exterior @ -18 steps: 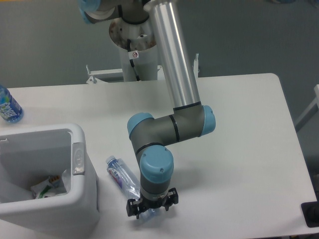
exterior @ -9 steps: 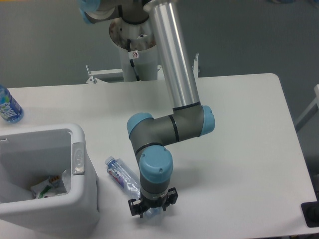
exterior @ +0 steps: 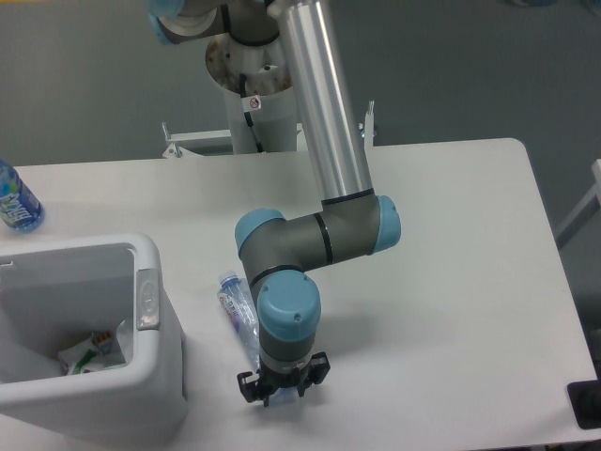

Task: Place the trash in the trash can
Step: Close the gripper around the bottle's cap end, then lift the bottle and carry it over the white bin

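Observation:
The clear plastic bottle (exterior: 238, 310) with a blue-purple label points its cap up and away from me, just right of the trash can. Its lower end disappears under the wrist. My gripper (exterior: 281, 389) faces straight down near the table's front edge and is shut on that lower end; the fingertips are mostly hidden by the wrist. The trash can (exterior: 155, 348) is a large white bin at the front left with a grey oval latch (exterior: 147, 299) on its right wall. A crumpled whitish wrapper (exterior: 92, 353) lies inside it.
A bluer bottle with a bright blue label (exterior: 15, 201) stands at the far left edge of the table. The arm's elbow and forearm (exterior: 324, 141) rise over the table's middle. A black object (exterior: 587, 406) sits at the front right corner.
The bottle has swung from lying diagonally on the table to pointing more upright toward the back, its cap moving right and up. The wrist has shifted slightly left with it.

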Robot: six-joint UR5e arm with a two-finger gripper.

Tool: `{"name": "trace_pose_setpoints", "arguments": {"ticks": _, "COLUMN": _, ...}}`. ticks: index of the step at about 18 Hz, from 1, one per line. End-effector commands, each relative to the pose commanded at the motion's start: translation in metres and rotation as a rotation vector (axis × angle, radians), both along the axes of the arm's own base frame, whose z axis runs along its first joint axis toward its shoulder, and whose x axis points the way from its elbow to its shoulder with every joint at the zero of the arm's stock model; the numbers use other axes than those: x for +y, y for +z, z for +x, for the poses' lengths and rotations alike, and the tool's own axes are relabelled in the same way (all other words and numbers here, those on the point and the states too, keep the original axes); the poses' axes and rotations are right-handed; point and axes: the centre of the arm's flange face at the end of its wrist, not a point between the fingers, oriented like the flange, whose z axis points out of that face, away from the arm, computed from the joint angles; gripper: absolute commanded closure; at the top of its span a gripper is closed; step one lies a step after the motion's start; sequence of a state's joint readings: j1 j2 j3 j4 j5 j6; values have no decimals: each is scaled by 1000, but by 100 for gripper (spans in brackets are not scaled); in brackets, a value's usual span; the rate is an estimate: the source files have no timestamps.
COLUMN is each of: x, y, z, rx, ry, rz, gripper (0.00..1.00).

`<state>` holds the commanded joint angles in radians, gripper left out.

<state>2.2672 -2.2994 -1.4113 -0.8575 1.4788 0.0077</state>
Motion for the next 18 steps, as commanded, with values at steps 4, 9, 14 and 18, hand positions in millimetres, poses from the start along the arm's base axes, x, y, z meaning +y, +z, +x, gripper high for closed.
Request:
{"name": "trace_pose_setpoints", "arguments": {"ticks": 4, "x": -1, "y": 10, "z": -1, "rx": 10, "ry": -6, "rz": 10, "gripper": 41}}
{"name": "trace_pose_setpoints", "arguments": {"ticks": 9, "x": -3, "y": 42, "z": -5, "rx": 53, "ry": -63, "rz": 44, "gripper": 41}}
{"name": "trace_pose_setpoints", "arguments": {"ticks": 14, "x": -19, "y": 165, "z": -42, "rx": 202, "ry": -10, "rz": 206, "gripper": 41}}
{"name": "trace_pose_setpoints", "arguments": {"ticks": 18, "x": -35, "y": 252, "z": -76, "rx": 296, "ry": 31, "rz": 351, "gripper": 41}}
